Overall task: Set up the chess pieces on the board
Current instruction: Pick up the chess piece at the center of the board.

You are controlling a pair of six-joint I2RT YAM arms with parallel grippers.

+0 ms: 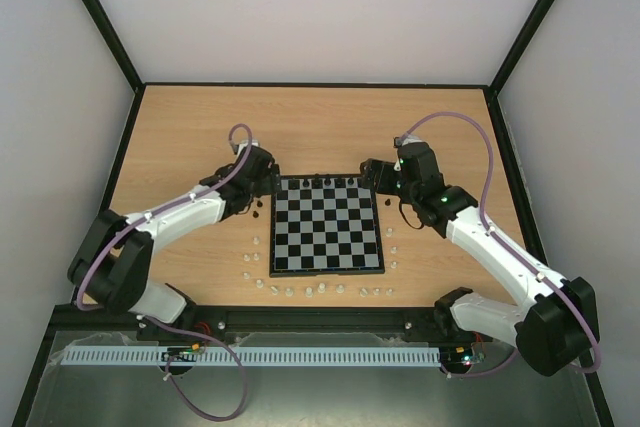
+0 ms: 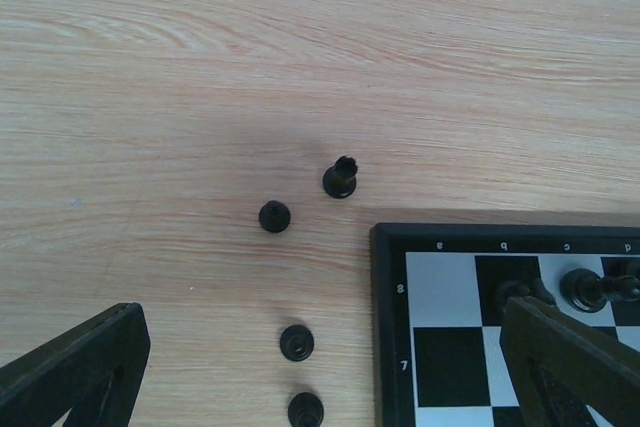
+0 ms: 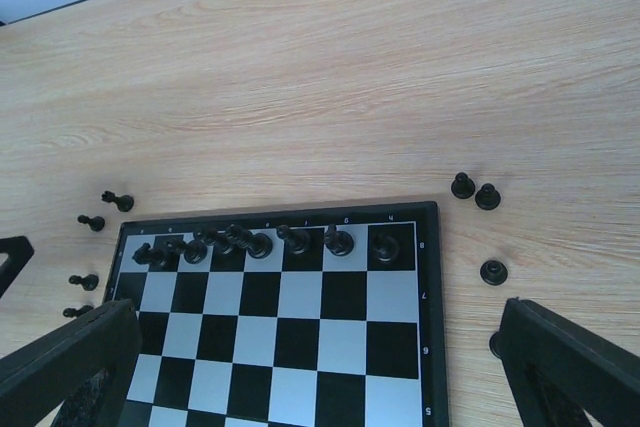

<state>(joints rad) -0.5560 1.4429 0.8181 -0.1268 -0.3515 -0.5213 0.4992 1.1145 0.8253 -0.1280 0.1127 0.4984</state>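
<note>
The board (image 1: 328,265) lies mid-table, with several black chess pieces (image 1: 322,182) lined along its far row. My left gripper (image 1: 264,193) hovers open and empty at the board's far left corner. In the left wrist view, the left gripper (image 2: 320,347) is above loose black pieces (image 2: 297,342) on the wood beside the board's border (image 2: 388,327). My right gripper (image 1: 373,180) hovers open and empty at the far right corner. In the right wrist view, the right gripper (image 3: 315,337) is above the board (image 3: 430,247), with the row of pieces (image 3: 338,241) ahead and loose black pieces (image 3: 487,196) to the right.
Small white translucent pieces (image 1: 309,292) ring the board's near edge and both sides on the wooden table (image 1: 200,137). More loose black pieces (image 3: 92,222) stand off the board's left edge. Black frame rails and grey walls enclose the table.
</note>
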